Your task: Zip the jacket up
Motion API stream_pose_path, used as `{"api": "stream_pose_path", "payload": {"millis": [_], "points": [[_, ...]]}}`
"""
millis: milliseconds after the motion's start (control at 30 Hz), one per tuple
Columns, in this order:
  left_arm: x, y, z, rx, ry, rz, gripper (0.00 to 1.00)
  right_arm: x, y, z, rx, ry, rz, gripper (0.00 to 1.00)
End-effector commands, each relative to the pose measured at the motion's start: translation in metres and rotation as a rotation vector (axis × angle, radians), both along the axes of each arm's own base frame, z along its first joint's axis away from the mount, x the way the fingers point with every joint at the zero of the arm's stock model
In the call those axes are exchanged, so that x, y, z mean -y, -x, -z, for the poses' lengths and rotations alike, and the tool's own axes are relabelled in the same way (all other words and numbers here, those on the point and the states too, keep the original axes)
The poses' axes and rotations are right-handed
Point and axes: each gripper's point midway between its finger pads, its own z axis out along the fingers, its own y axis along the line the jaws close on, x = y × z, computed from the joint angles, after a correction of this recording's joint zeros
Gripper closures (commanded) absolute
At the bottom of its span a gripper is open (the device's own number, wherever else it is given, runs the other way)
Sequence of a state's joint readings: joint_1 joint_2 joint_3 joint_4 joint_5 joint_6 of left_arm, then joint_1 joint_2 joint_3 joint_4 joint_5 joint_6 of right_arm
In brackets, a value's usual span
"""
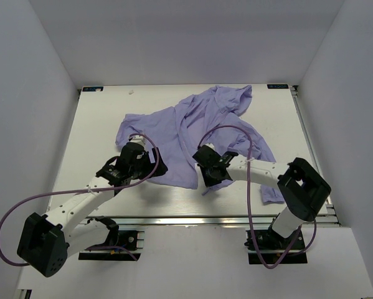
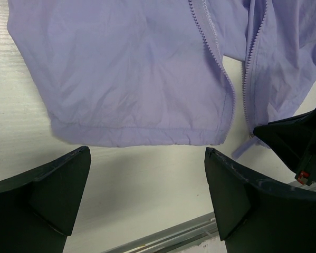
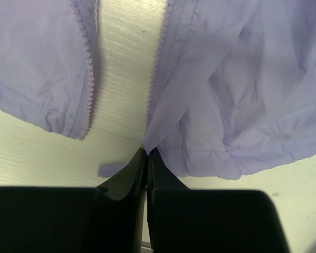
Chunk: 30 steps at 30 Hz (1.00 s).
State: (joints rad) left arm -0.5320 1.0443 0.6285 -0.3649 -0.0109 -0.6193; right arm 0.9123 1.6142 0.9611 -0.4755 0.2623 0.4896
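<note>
The lavender jacket (image 1: 198,124) lies unzipped and crumpled on the white table (image 1: 99,131), its hem towards me. In the left wrist view its left panel (image 2: 136,79) ends just beyond my left gripper (image 2: 147,152), which is open over bare table and touches nothing. The two zipper edges (image 2: 250,79) part at the hem. My right gripper (image 3: 147,151) is shut, pinching the bottom corner of the right panel (image 3: 242,95) beside its zipper teeth (image 3: 156,68). From above, the left gripper (image 1: 156,165) and right gripper (image 1: 206,177) flank the hem.
A metal rail (image 1: 205,219) runs along the table's near edge, just behind both grippers. Purple cables (image 1: 248,187) loop over the arms and the jacket. White walls enclose the table on three sides. A small lavender tab (image 3: 111,168) lies beside the right fingers.
</note>
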Motion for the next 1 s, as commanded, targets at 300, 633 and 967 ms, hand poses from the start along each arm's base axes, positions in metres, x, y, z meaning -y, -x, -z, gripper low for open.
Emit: {"api": "stream_pose_path", "payload": {"millis": [300,633,967], "points": [[0.039,-0.003,-0.029,0.072,0.155,0.166,0.02,-0.054,-0.014,-0.078,0.202,-0.473,-0.201,1.0],[0.121,0.003,-0.083,0.164,0.569,0.525,0.02,-0.046,-0.006,-0.166,0.463,-0.875,-0.286,1.0],[0.148,-0.003,-0.084,0.133,0.7,0.599,0.3,-0.044,0.003,-0.169,0.45,-0.946,-0.318,1.0]]}}
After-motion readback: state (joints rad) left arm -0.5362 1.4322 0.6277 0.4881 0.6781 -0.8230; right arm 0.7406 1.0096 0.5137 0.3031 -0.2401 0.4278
